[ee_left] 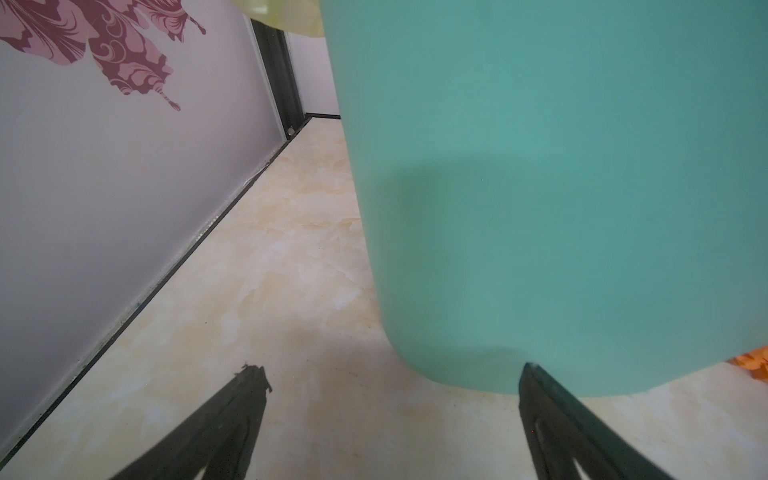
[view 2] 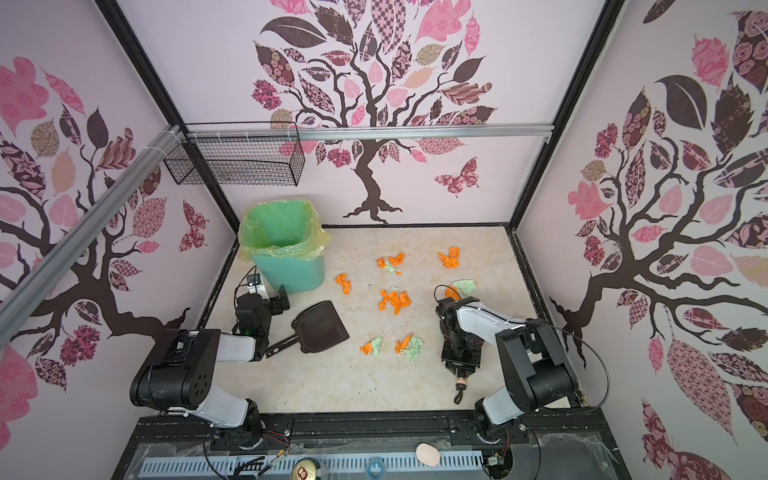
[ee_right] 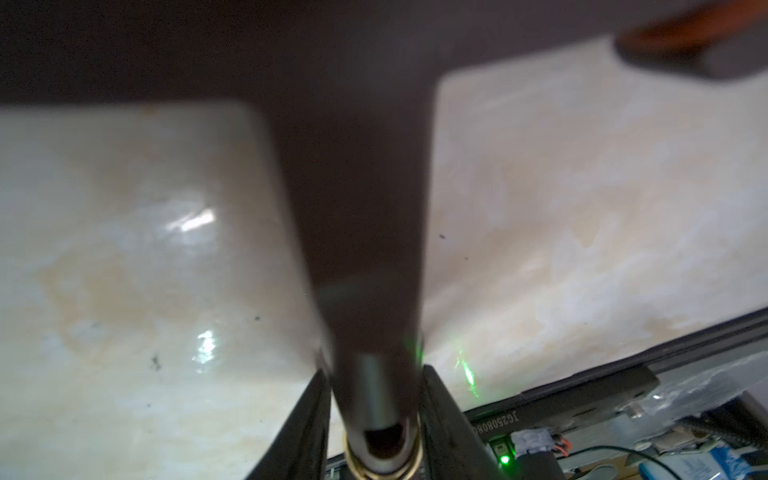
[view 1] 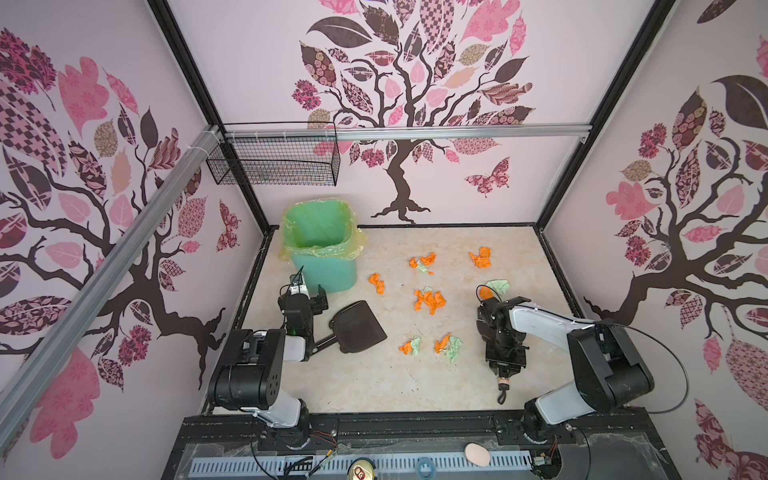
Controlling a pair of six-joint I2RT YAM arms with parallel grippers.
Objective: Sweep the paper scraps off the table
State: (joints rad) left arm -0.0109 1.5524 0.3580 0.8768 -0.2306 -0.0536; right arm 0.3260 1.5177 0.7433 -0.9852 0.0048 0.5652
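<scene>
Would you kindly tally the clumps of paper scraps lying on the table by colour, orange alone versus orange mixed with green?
Orange-only clumps: 2
Orange-and-green clumps: 5
Total: 7

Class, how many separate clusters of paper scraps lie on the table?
7 clusters of paper scraps: back middle, back right, one right of the green bin, centre, one behind the right arm, two in front. The arm may hide more.
</scene>
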